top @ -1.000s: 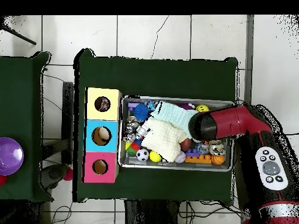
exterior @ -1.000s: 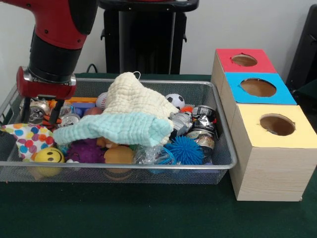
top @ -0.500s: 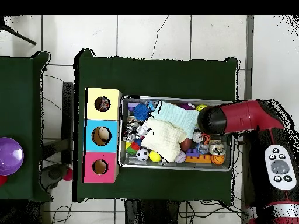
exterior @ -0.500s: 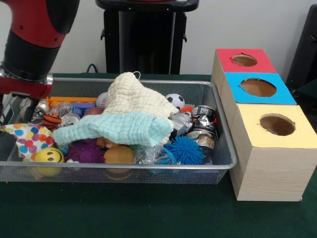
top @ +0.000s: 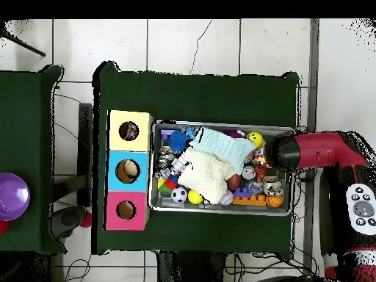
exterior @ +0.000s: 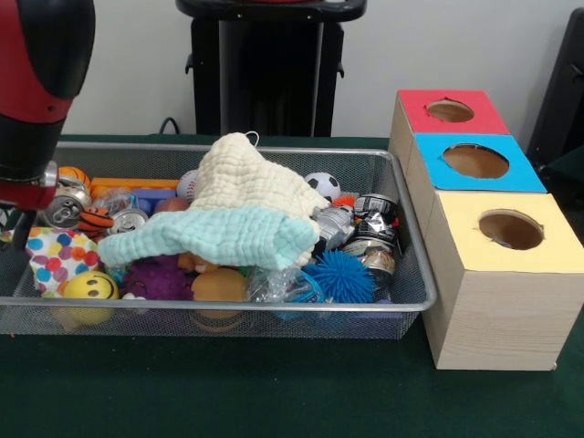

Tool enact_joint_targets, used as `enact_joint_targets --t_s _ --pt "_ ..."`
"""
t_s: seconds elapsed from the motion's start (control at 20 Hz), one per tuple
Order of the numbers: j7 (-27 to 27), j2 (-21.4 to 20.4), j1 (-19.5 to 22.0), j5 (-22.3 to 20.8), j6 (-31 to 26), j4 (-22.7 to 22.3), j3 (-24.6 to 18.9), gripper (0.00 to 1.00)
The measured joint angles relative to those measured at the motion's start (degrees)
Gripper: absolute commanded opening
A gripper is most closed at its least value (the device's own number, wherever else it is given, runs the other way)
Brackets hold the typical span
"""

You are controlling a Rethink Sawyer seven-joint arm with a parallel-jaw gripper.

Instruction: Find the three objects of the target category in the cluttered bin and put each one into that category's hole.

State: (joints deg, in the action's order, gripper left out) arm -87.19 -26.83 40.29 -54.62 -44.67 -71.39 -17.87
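My arm (exterior: 36,82) comes down at the end of the wire-mesh bin (exterior: 274,306) that lies away from the boxes, and my hand (exterior: 11,219) sits just at that end's rim; only a dark sliver of it shows, so I cannot tell whether it is open or closed. From above, my arm's red wrist (top: 294,153) covers that same end of the bin.

The bin lies along the middle of the green worktop (exterior: 274,392). The white polka-dot scrap (exterior: 57,254) lies in the bin's end under my arm, toward the worktop's edge away from my base, touching the yellow smiley ball (exterior: 89,287). The cream waffle cloth (exterior: 242,182) is heaped in the middle, over the mint-green cloth (exterior: 210,235). Purple spiky ball (exterior: 157,276), blue spiky ball (exterior: 345,276), small soccer ball (exterior: 321,185) and crushed cans (exterior: 370,233) crowd around them.

Beyond the bin's other end stand three wooden boxes in a row. The yellow-topped box (exterior: 506,274) stands closest to the edge away from my base; its round hole (exterior: 510,229) is uncovered. The blue-topped box (exterior: 474,162) is next, then the red-topped box (exterior: 449,110).
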Motion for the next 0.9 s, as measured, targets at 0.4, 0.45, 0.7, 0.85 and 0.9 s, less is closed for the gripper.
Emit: enact_joint_targets --t_s 0.4,0.45,0.7,0.85,0.9 --pt "0.00 2.40 0.09 0.78 0.15 -0.06 0.05 1.00" --pt "0.00 2.43 0.12 1.01 0.15 -0.07 0.05 1.00" --pt "0.00 2.40 0.33 4.69 0.13 -0.32 0.05 1.00" --pt "0.00 2.33 0.41 6.26 0.13 -0.46 0.05 1.00" --pt "0.00 2.31 0.48 7.10 0.13 -0.56 0.04 1.00"
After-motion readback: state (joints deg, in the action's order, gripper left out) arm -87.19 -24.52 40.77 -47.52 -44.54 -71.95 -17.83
